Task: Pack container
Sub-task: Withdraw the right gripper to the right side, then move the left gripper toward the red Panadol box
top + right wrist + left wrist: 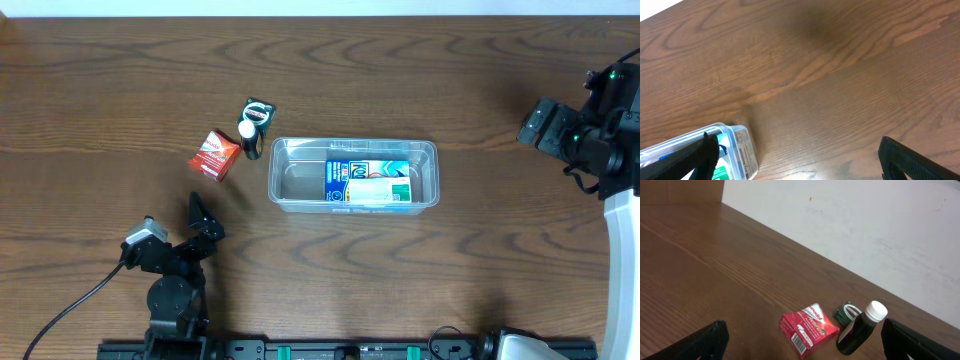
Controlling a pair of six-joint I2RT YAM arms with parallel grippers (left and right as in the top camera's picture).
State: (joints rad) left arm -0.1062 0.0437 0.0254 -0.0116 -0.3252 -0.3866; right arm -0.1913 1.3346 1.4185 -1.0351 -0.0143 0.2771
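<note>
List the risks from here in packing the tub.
The bottle stands close beside the red box and green packet; the open left gripper, reaching for either, may topple it. The blue box already fills much of the container's right side, so items dropped there could perch on it rather than seat.
</note>
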